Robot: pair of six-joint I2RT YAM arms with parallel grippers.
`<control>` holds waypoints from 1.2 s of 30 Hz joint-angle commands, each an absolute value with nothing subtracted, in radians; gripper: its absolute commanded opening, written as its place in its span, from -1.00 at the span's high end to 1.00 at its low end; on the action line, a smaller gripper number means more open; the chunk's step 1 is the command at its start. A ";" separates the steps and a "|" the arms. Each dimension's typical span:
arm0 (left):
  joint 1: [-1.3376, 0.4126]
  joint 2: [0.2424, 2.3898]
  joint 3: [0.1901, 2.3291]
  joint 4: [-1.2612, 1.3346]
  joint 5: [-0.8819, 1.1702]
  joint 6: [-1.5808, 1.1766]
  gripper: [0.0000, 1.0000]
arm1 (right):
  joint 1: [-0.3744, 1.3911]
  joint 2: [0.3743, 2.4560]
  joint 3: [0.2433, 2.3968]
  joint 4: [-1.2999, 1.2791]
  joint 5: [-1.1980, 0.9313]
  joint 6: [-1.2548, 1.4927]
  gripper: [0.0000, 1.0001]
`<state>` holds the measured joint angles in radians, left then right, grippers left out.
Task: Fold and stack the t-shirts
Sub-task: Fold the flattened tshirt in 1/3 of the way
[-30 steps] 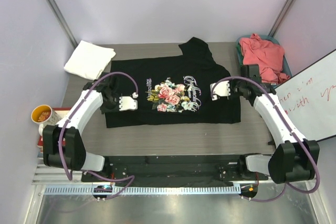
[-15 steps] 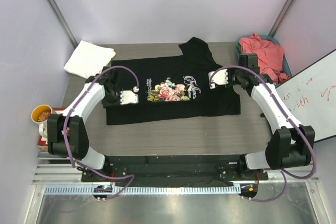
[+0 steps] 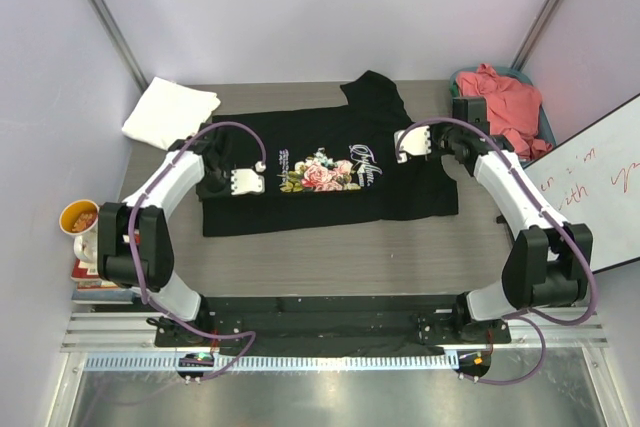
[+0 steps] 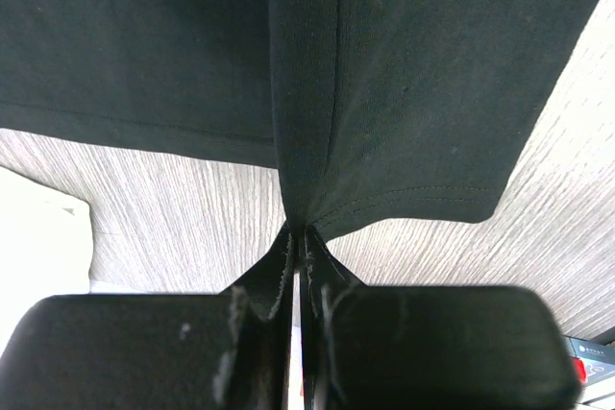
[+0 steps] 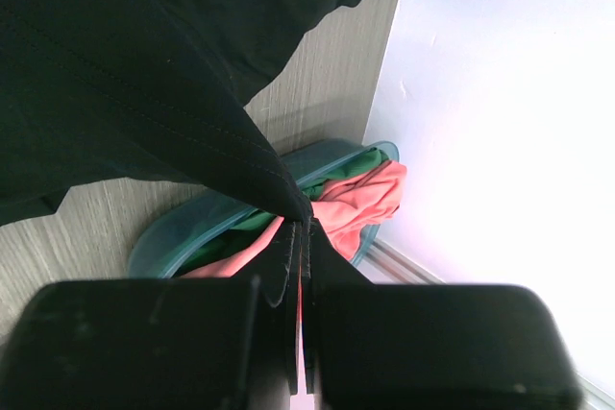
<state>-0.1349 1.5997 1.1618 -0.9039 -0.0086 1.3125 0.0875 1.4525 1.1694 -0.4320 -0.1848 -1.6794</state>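
Black tee (image 3: 300,212): mid-table (image 3: 330,257), print up, stretched between both arms.
Left gripper (image 4: 296,242): closed, pinching the tee's left hem.
Right gripper (image 5: 302,228): closed, pinching the right end, beside the bin (image 5: 159,237).
Why: probably to pull the cloth taut and flat for folding.
Axis: long axis runs left to right, with one sleeve jutting toward the far edge.
White tee (image 3: 170,113): folded at far left, likely the stack's base.
Coral tee (image 3: 500,102): heaped in the bin.

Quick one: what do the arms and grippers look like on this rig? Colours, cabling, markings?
The left arm and right arm have white link shells with chunky black joint housings. A purple cable runs outside each arm to the wrist, beside a white bracket. The left gripper and right gripper have slim black fingers on a black block. No markings are legible.
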 commanded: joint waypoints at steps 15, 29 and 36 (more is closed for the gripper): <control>-0.118 1.655 1.192 -0.821 -0.067 1.278 0.99 | 0.086 1.508 1.243 -0.315 -0.227 -1.689 0.98; -0.109 1.692 1.213 -0.808 -0.081 1.262 1.00 | 0.098 1.552 1.259 -0.273 -0.235 -1.681 0.98; -0.107 1.704 1.215 -0.790 -0.084 1.246 0.99 | 0.103 1.582 1.284 -0.256 -0.236 -1.677 0.98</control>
